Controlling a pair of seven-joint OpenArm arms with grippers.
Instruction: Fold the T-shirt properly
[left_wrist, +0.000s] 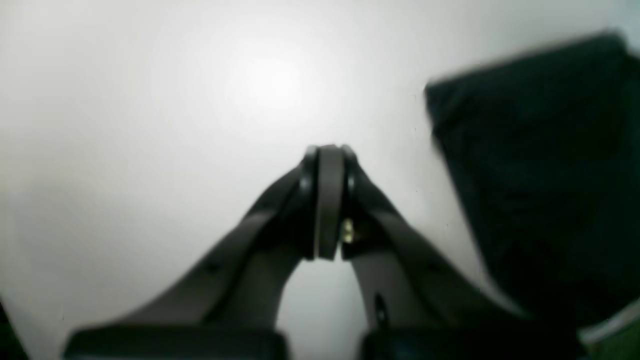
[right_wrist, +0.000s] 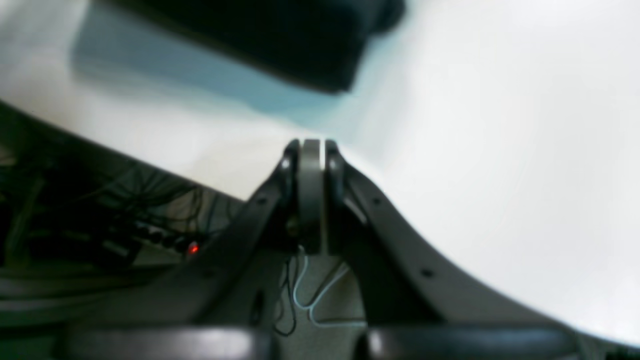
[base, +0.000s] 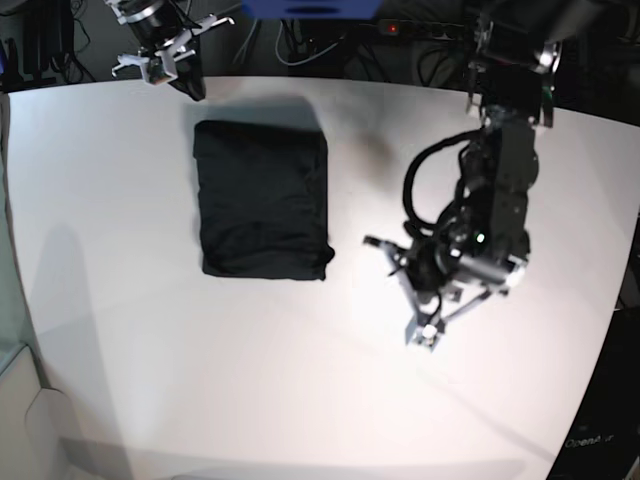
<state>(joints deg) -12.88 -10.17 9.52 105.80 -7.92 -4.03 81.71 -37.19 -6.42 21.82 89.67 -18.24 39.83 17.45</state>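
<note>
Folded plain T-shirt (base: 262, 200) on white table (base: 150, 350), unlabelled; both tools (left_wrist: 329, 150) (right_wrist: 311, 144) together, empty.

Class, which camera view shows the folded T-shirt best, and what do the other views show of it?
The base view: the whole T-shirt lies there as a compact dark rectangle on the white table, all edges visible. The left wrist view shows only a blurred part of it at the right edge; the right wrist view catches just a blurred dark corner at the top.

Both wrist views are blurred; the T-shirt (left_wrist: 540, 185) seems cut off there.
</note>
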